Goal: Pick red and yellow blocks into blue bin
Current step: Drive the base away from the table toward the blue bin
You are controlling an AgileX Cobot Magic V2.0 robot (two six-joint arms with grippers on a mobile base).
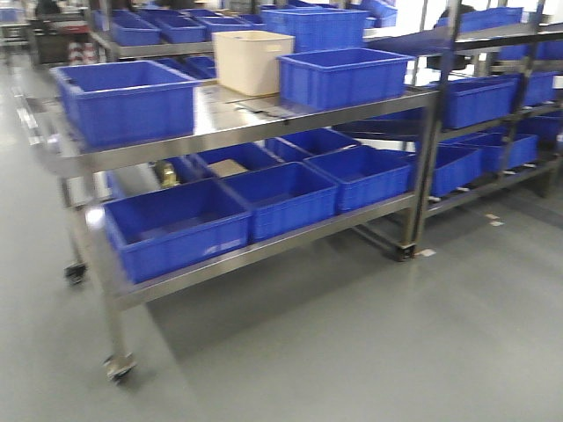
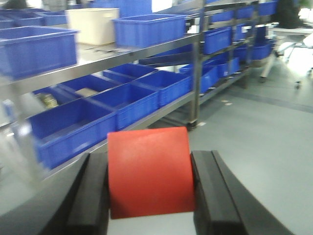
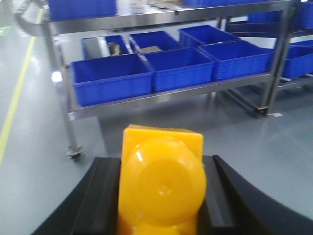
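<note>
Steel rack, front view: brushed shelves (image 1: pixel 237 119) on castors carried smooth blue plastic tubs (image 1: pixel 123 101) and one square cream tub (image 1: pixel 251 61) (the picture was soft with blur), with a glossy grey floor (image 1: pixel 352 352) below.
Left wrist view: the left gripper (image 2: pixel 149 161) clenched a matte red cube (image 2: pixel 149 171) between black fingers (image 2: pixel 95 196), well apart from the rack.
Right wrist view: the right gripper (image 3: pixel 161 166) gripped a glossy yellow brick (image 3: pixel 161 181), its round stud facing the camera. A yellow line (image 3: pixel 17 93) ran along the floor.

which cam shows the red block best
The left wrist view: the red cube fills the centre, clamped in the left pincer. The front view shows only the shelf rack and its bins, and the right wrist view shows only the yellow brick in the right pincer.
</note>
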